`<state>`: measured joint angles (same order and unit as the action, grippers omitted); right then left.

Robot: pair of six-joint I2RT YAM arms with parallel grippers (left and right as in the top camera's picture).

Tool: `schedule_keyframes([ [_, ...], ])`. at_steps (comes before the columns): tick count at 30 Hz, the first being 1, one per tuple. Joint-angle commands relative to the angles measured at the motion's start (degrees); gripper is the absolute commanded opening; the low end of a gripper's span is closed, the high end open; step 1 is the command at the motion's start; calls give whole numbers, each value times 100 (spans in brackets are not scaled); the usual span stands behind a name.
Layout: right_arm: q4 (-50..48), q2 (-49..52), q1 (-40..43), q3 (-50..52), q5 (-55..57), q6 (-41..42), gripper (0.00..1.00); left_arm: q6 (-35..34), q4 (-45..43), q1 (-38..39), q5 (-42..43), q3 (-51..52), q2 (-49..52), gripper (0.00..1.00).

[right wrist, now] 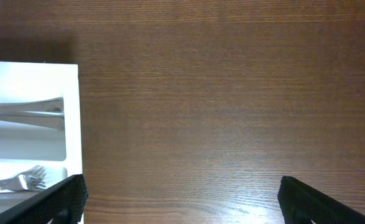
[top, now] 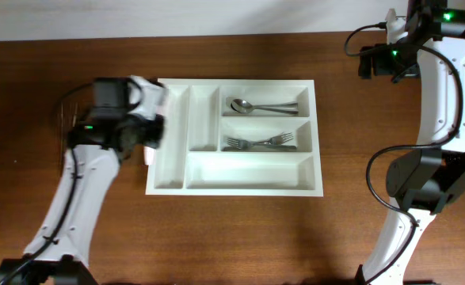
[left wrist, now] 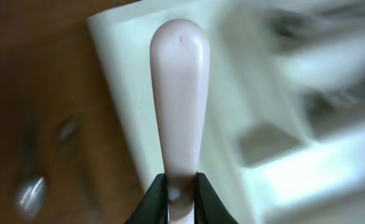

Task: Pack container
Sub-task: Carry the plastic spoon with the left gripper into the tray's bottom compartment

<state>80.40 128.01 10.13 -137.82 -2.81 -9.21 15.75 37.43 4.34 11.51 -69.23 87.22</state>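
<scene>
Left claw [left wrist: 181,190]: pinched on pale utensil handle [left wrist: 179,93].
Right claw [right wrist: 182,202]: wide, empty.
Tip: line the handle along the tray [top: 171,170] left slot before lowering.

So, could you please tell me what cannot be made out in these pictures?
Left wrist view: the tray and the metal pieces on the table are blurred; the left hand hides what the pale handle belongs to.
Overhead: the left arm covers the tray's top-left corner.
Right wrist view: the left edge cuts off the spoons and forks; the right hand shows only fingertips.
</scene>
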Motion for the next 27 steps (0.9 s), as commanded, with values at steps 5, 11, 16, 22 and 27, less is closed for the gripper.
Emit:
schedule_keyframes([
  [5,-2,-57,17,-59,31,31,99,2830,33,1429,697,-57,-57,2],
  [11,-2,-57,17,-59,31,31,99,3713,101,2205,695,-55,85,1],
  [16,-2,-57,17,-59,31,31,99,3803,365,2594,695,-55,433,2],
  [22,-2,-57,17,-59,31,31,99,3989,542,2793,673,-55,1001,2],
  [27,-2,-57,17,-59,31,31,99,3956,516,2787,629,-59,1091,28],
])
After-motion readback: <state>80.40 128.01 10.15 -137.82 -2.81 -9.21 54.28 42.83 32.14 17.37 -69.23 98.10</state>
